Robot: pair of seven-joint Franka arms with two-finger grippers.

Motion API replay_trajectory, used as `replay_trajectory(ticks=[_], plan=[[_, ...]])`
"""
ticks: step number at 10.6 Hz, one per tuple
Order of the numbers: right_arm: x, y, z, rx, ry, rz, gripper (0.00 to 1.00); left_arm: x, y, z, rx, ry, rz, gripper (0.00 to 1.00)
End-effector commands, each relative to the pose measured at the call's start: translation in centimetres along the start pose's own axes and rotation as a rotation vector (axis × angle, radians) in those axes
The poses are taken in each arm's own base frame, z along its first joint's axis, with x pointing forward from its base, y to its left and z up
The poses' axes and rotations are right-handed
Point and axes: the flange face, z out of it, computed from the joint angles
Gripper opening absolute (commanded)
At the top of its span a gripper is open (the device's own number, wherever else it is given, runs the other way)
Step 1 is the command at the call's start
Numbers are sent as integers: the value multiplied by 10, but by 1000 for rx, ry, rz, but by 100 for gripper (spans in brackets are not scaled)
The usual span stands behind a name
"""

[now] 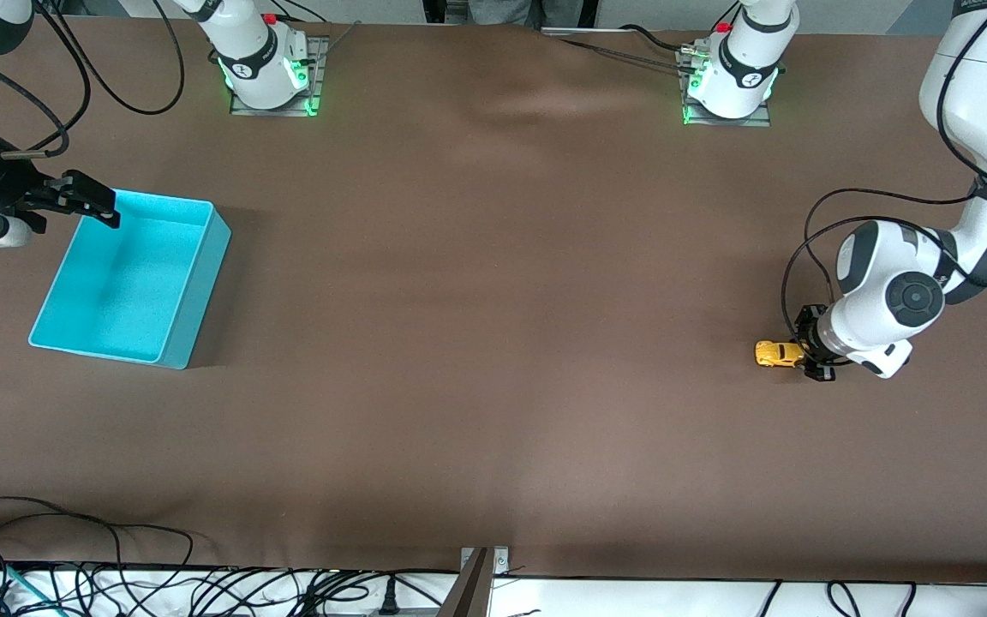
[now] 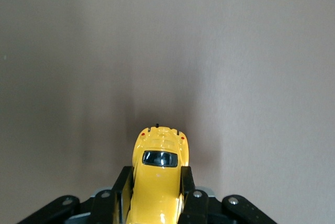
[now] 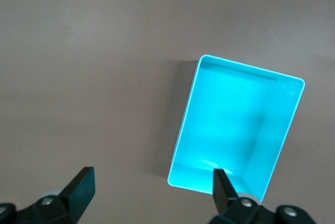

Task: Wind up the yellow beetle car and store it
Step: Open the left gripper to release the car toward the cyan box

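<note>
Front view of a brown desk with two arms mounted along its far edge. The yellow beetle car lies low at the desk surface near the left arm's end, well apart from the turquoise bin, which stands at the right arm's end. The left tool is clenched on the yellow beetle car: in the left wrist view its two dark fingers press against the car's flanks, and the rounded body with its dark window projects forward from between them. The right tool hovers over the bin's rim at the corner nearest the right arm, released, its fingers spread wide and holding nothing. The right wrist view looks down into the bin's bare turquoise floor.
</note>
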Motion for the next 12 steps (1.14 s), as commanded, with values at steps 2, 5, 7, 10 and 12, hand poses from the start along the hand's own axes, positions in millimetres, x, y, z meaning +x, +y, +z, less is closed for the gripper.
replay_trajectory(ticks=[2, 5, 7, 10, 12], plan=[[-2, 2, -1, -12, 4, -10, 100, 43, -3, 38, 52, -22, 6, 0], [-2, 2, 0, -12, 4, -11, 100, 52, -1, 37, 45, -21, 7, 0], [-2, 2, 0, -12, 3, -10, 100, 53, -1, 36, 44, -21, 6, 0], [-2, 1, 0, -12, 3, -12, 100, 54, 0, 35, 41, -22, 31, 0], [-2, 2, -1, -12, 4, -10, 100, 55, 0, 36, 42, -22, 52, 0]])
